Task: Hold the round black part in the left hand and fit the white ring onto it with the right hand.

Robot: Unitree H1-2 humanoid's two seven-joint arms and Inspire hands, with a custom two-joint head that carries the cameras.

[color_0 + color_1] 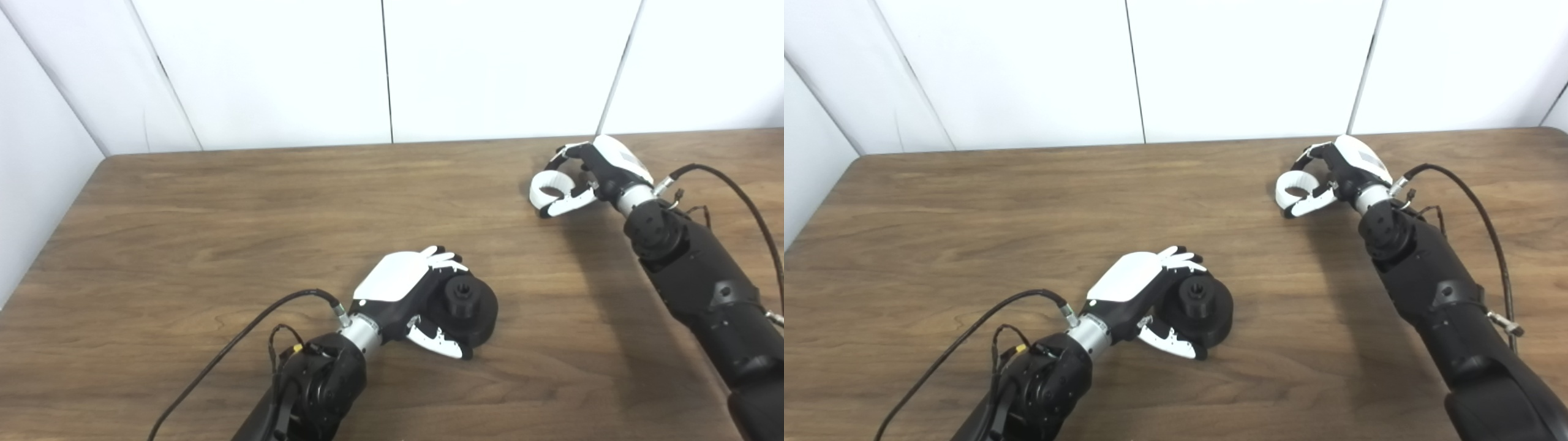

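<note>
Two hands work well apart on the wooden table (pixel 184 245). Near centre, the left hand (pixel 410 294) grasps the round black part (pixel 468 309), resting low on the wood. Far right, the right hand (pixel 591 174) pinches the white ring (pixel 549 188), seemingly just above the surface.

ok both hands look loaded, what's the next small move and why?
Probably carry the right hand with the white ring toward the round black part. The left hand already grips that part near the table's middle with its raised hub exposed, while the ring sits far off near the back right, so closing that gap comes first.
</note>
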